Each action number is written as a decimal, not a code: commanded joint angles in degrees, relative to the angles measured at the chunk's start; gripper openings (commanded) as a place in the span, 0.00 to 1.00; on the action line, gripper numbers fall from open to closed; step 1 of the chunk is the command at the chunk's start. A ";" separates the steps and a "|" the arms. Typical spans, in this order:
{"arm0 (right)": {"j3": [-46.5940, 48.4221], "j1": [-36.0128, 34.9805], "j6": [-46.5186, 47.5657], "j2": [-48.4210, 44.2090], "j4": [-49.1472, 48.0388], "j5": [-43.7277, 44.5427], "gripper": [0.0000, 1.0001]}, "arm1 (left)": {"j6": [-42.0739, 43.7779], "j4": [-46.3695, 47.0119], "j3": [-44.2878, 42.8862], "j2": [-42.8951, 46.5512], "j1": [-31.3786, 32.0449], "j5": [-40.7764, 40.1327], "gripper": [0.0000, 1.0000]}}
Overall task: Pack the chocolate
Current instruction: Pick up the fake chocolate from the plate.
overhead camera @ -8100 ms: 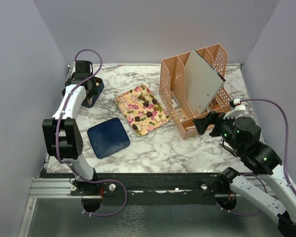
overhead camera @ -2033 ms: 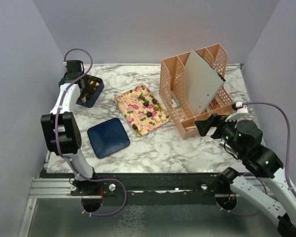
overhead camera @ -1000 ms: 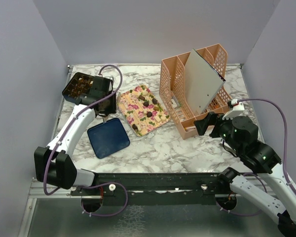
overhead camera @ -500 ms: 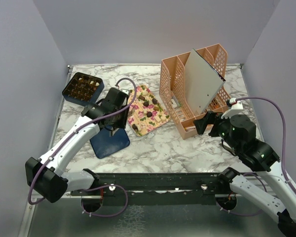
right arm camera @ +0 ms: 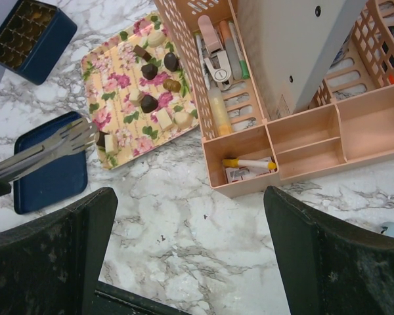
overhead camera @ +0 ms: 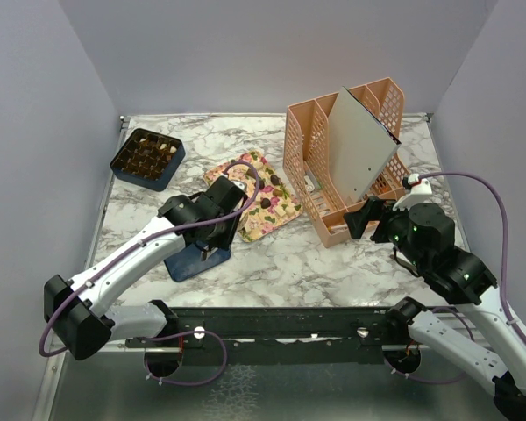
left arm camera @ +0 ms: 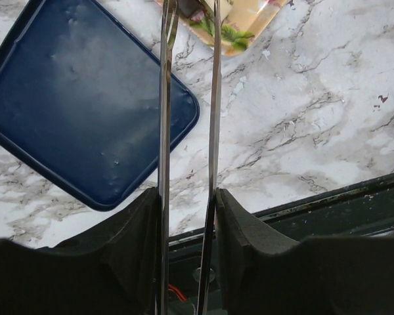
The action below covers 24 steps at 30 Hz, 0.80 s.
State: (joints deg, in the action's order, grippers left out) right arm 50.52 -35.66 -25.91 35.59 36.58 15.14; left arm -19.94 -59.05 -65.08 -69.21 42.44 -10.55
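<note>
left pincer: clamped on metal tongs | right pincer: spread wide, holding nothing | chocolate: on floral tray, just ahead of the left pincer's tong tips

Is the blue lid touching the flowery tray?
Apart. The left wrist view shows bare marble tabletop between the blue lid corner and the flowery tray edge.

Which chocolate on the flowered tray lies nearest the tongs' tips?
The dark brown piece at the tray edge by the blue lid, beside a cream one; all others sit farther from the tongs.
</note>
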 commanded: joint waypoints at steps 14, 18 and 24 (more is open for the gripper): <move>0.69 -0.11 -1.04 -1.32 0.85 0.45 0.98 | 1.57 -0.26 1.00 -2.16 0.81 -3.25 0.45; 0.12 -0.11 -1.16 -1.68 0.59 0.75 0.98 | 2.14 0.57 1.50 -2.43 0.92 -2.91 0.45; -0.03 -0.11 -1.07 -1.58 0.41 0.87 0.98 | 3.13 2.10 2.08 -3.26 0.90 -1.89 0.45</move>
State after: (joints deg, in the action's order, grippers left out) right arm 50.52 -35.66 -26.57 34.22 36.58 15.16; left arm -18.09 -59.00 -63.79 -71.85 42.89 -12.05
